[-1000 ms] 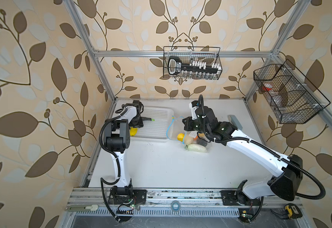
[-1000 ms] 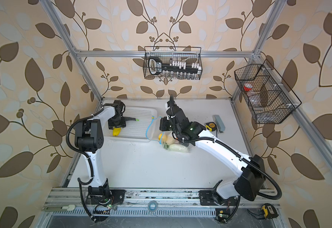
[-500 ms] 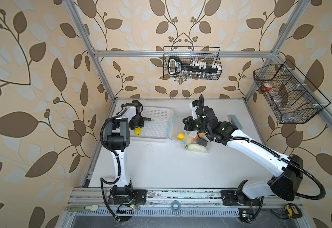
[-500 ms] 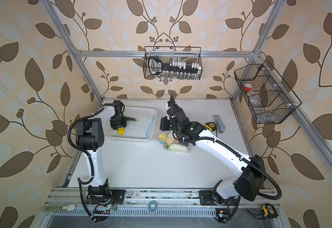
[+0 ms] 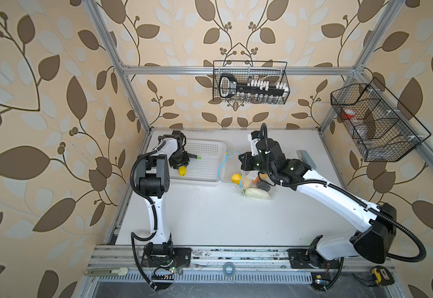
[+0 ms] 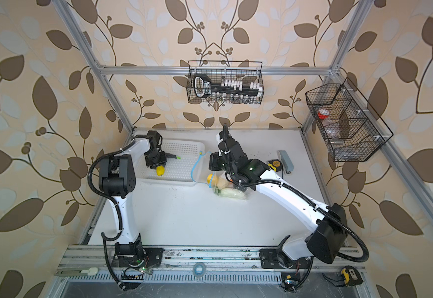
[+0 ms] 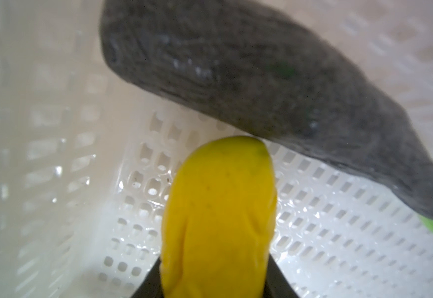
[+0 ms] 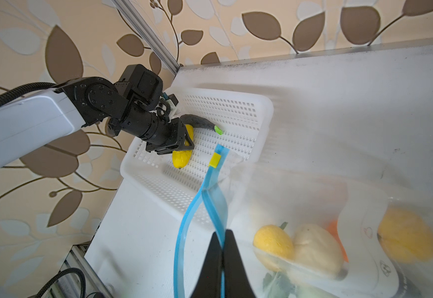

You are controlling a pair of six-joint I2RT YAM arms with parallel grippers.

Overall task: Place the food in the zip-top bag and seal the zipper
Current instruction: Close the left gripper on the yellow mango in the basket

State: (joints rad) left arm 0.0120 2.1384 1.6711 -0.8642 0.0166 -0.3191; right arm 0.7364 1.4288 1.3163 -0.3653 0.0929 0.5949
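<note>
Right tool (image 8: 221, 241) above seemingly smudged tabletop (image 5: 210, 219)

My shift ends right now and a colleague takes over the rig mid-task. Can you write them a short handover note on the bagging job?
Left gripper: closed on a yellow toy food inside the white basket.
Right gripper: shut on the blue zipper strip, holding the clear bag with its mouth open beside the basket.
Done: several pieces lie in the bag.
Left: bag the yellow piece and the dark eggplant lying in the basket, then seal the zipper.
</note>
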